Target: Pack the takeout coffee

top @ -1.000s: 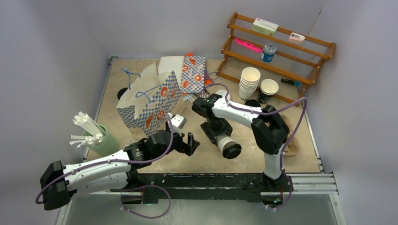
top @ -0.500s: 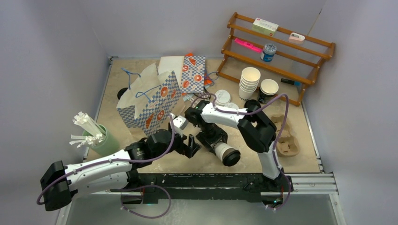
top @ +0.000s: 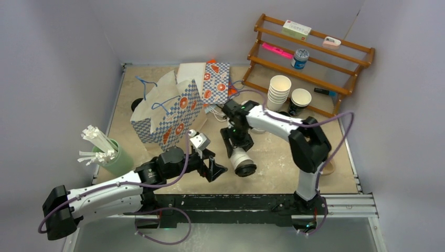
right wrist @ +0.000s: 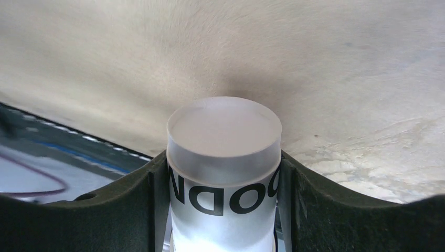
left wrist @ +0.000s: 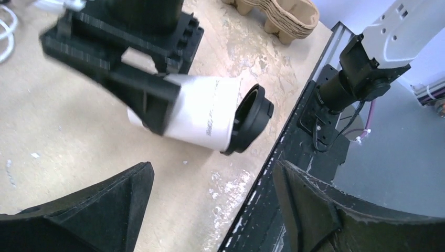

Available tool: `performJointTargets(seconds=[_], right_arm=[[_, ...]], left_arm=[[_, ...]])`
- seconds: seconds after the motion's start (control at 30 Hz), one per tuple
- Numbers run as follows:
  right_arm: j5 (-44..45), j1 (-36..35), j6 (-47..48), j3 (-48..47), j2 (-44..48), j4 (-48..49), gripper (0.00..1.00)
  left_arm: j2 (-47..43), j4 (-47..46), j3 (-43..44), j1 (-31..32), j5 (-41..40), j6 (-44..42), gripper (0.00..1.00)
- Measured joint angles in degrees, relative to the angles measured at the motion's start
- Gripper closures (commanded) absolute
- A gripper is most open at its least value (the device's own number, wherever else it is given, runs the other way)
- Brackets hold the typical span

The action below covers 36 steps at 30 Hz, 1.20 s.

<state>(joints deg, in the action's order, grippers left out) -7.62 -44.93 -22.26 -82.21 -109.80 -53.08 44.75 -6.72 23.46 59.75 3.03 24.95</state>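
Beige, stone-patterned desk [top: 273, 157] carries everything. A wooden rack [top: 286, 67] stands in its far right corner. Two blue-checked paper bags with orange discs come next: the bigger bag [top: 168, 118] stands left of the middle, and the smaller bag [top: 215, 81] is behind it, toward the far edge.

The right arm [top: 273, 123] bends in from the near right corner to the middle of the desk. The left arm [top: 105, 191] lies low along the near edge.

At the left edge is a green holder [top: 118, 160] full of white sticks [top: 97, 142]. A stack of lidless white cups [top: 278, 92] stands just in front of the rack. Moulded cardboard carriers [left wrist: 278, 16] lie by the right edge.

The left tool [top: 212, 167] is at the middle of the near edge, its jaws spread wide with nothing between them. The right tool [top: 237, 151] is clamped on the takeout coffee [top: 241, 160], one finger on each side of the cup. The pale cup is tipped almost onto its side just beside the left tool, outside both bags. Its black lid [left wrist: 252, 118] points toward the near edge. Whether the cup touches the desk cannot be told.
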Motion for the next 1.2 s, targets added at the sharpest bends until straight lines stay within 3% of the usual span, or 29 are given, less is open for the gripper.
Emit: performJointTargets(seconds=[0.2,0.5,0.77,1.2], right_arm=[[-6.75,7.87,-7.93,6.47,9.81,10.25,0.46],[-11.78,6.36,-12.28,6.78,10.56,16.04,0.47],[-13.42,6.36,-12.98,7.63,10.56,17.92,0.47],[-15.52,6.36,-13.14,7.74,9.94,19.43,0.47]], left_arm=[[-0.31,1.36,1.57,0.68,-2.49,-6.23,0.15],[11.19,2.16,13.35,9.84,-13.18,-19.91,0.16],[19.61,4.94,21.03,10.14,-14.84,-27.71,0.23],[30.1,16.22,30.93,10.14,-16.92,-33.07,0.37]])
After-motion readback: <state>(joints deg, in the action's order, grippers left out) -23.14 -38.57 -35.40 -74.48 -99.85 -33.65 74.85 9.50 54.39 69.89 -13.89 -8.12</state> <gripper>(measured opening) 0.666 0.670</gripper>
